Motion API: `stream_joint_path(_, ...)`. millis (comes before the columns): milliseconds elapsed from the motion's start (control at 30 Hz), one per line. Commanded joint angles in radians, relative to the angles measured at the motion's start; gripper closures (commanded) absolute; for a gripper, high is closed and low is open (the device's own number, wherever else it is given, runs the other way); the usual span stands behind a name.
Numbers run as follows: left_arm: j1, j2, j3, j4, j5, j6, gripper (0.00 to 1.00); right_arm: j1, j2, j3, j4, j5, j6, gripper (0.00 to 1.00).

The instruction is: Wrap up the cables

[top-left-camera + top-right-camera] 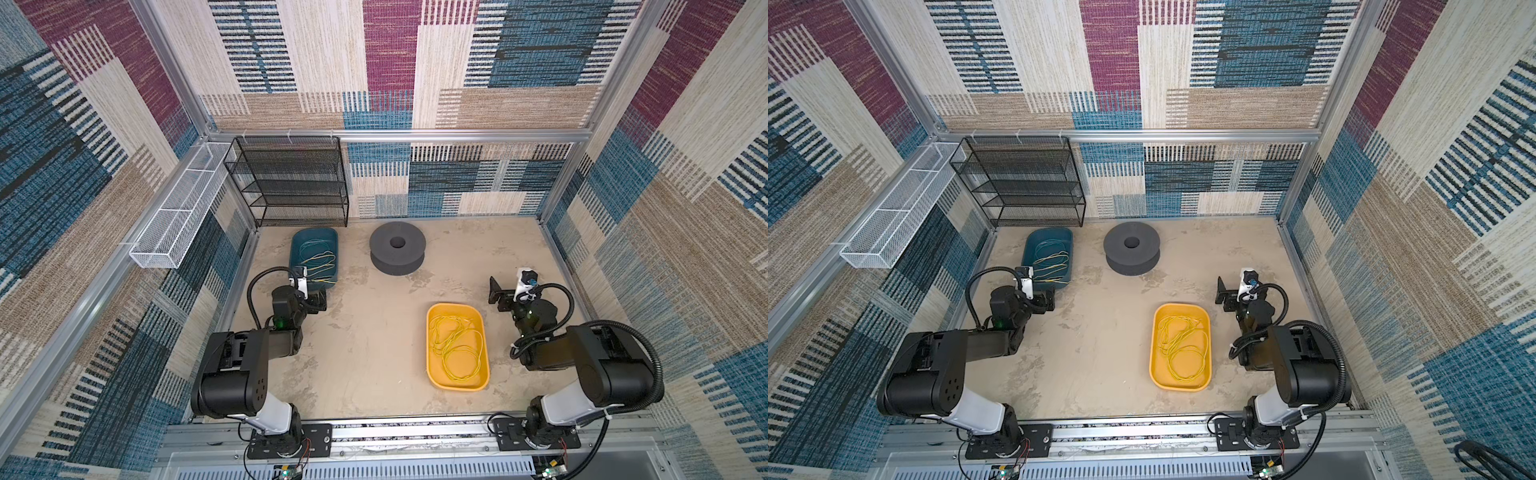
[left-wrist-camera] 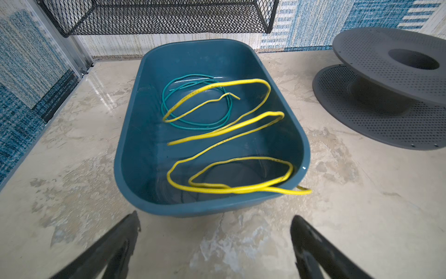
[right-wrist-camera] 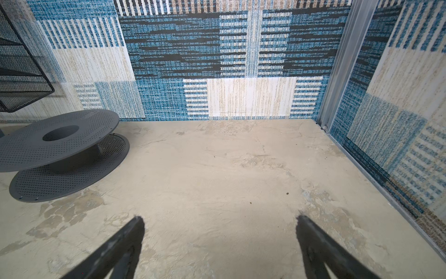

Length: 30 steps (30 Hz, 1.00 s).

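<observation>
Thin yellow cables (image 1: pixel 318 266) (image 1: pixel 1050 266) (image 2: pixel 241 191) lie in loose loops inside a teal bin (image 1: pixel 313 230) (image 2: pixel 193 211) at the back left, one end hanging over its rim. More yellow cables (image 1: pixel 445 361) (image 1: pixel 1170 361) lie tangled in a yellow tray (image 1: pixel 457 306) (image 1: pixel 1183 305) at the front right. A grey perforated spool (image 1: pixel 397 253) (image 1: pixel 1131 253) (image 2: pixel 386 72) (image 3: pixel 60 145) stands at the back middle with nothing wound on it. My left gripper (image 1: pixel 321 300) (image 1: pixel 1048 300) (image 2: pixel 214 217) is open and empty just short of the bin's near end. My right gripper (image 1: pixel 498 295) (image 1: pixel 1223 293) (image 3: pixel 219 219) is open over bare floor, behind the tray.
A coiled green wire (image 2: pixel 193 124) lies in the teal bin under the yellow loops. A black mesh rack (image 1: pixel 291 183) stands against the back wall behind the bin. A white wire basket (image 1: pixel 178 216) hangs on the left wall. Carpeted walls enclose the sandy floor.
</observation>
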Motion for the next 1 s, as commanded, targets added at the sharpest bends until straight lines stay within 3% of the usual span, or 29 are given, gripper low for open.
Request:
stream_joint_path(0, 0.001, -0.003, -0.001, 0.010, -0.012, -0.015, 0.01, 0.001, -0.003, -0.003, 0.028, -0.008, -0.008, 0.01)
stream_joint_path(700, 0.021, -0.002, 0.002, 0.003, 0.022, -0.031, 0.01, 0.000, -0.001, 0.000, 0.025, -0.011, -0.005, 0.01)
stream_joint_path(900, 0.018, -0.005, -0.009, 0.021, -0.049, -0.052, 0.01, -0.001, -0.004, -0.002, 0.026, -0.013, -0.006, 0.01)
stream_joint_path(967, 0.015, -0.012, -0.016, 0.034, -0.056, -0.053, 0.01, 0.009, -0.017, -0.004, 0.021, 0.043, 0.001, 0.01)
